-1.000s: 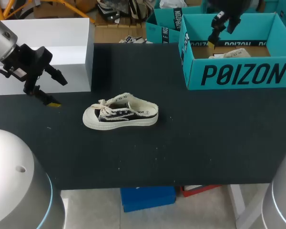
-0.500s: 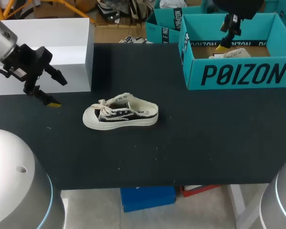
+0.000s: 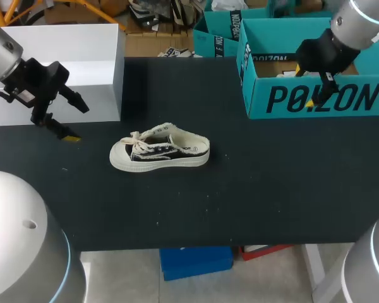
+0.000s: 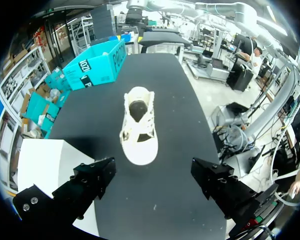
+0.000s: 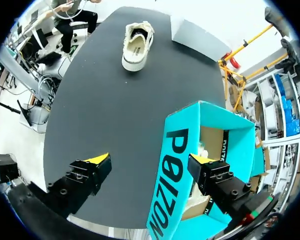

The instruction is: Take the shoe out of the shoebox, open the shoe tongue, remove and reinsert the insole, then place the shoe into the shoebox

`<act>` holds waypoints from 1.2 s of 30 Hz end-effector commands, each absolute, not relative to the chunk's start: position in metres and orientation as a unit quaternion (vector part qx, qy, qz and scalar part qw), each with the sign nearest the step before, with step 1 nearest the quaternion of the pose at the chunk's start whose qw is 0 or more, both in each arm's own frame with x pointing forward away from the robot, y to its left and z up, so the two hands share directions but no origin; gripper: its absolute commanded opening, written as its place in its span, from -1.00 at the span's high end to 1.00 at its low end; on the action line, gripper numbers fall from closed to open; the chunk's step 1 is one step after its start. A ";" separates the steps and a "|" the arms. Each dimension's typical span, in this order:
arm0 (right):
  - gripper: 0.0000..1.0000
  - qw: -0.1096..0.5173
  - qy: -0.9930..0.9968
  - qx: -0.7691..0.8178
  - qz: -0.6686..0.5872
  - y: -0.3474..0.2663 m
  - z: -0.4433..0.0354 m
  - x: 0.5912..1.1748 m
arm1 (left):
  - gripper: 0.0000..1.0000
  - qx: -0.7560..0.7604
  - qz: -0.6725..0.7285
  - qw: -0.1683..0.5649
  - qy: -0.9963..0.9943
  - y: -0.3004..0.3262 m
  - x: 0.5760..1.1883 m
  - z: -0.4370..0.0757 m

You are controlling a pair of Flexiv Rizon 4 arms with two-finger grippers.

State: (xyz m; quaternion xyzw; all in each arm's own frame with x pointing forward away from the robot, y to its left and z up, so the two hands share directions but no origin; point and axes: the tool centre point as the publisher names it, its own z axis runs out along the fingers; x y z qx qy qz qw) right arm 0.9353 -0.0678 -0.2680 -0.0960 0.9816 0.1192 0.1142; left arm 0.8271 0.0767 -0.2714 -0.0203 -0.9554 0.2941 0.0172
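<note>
Shoe point(image 3: 159, 150) is sitting upright on its sole on the black table point(image 3: 252, 202), outside the shoebox, toe pointing toward the left arm, laces lying loose over the tongue. Left of the shoe, the left gripper point(image 3: 76, 121) is hanging well above the table in front of a white box point(image 3: 63, 63); its fingers are standing wide apart with nothing between them. In the left wrist view the shoe is lying ahead of that gripper, toe nearest. Right of the shoe and well apart from it, the teal shoebox point(image 3: 341, 100) is standing open. The right gripper point(image 3: 306, 88) is straddling its front wall, fingers spread, gripping nothing: one finger inside the box, the other outside over the table.
</note>
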 end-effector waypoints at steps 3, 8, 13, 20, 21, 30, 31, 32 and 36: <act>-1.00 0.170 0.965 -0.112 0.165 -0.065 -0.249 0.877 | -1.00 -0.021 0.294 0.015 -0.955 0.077 0.827 -0.273; -1.00 0.156 0.958 -0.128 0.203 -0.044 -0.252 0.857 | -1.00 -0.021 0.294 0.015 -0.955 0.077 0.827 -0.273; -1.00 0.147 0.952 -0.122 0.241 -0.026 -0.269 0.844 | -1.00 -0.021 0.294 0.015 -0.955 0.077 0.827 -0.273; -1.00 0.129 0.944 -0.108 0.283 0.000 -0.306 0.843 | -1.00 -0.021 0.294 0.015 -0.955 0.077 0.827 -0.273; -1.00 0.127 0.942 -0.110 0.290 0.004 -0.310 0.844 | -1.00 -0.021 0.294 0.015 -0.955 0.077 0.827 -0.273; -1.00 0.102 0.929 -0.135 0.329 0.054 -0.333 0.852 | -1.00 -0.021 0.294 0.015 -0.955 0.077 0.827 -0.273; -1.00 0.105 0.931 -0.141 0.321 0.058 -0.332 0.852 | -1.00 -0.021 0.294 0.015 -0.955 0.077 0.827 -0.273; -1.00 0.105 0.931 -0.141 0.321 0.058 -0.332 0.852 | -1.00 -0.021 0.294 0.015 -0.955 0.077 0.827 -0.273; -1.00 0.105 0.931 -0.141 0.321 0.058 -0.332 0.852 | -1.00 -0.021 0.294 0.015 -0.955 0.077 0.827 -0.273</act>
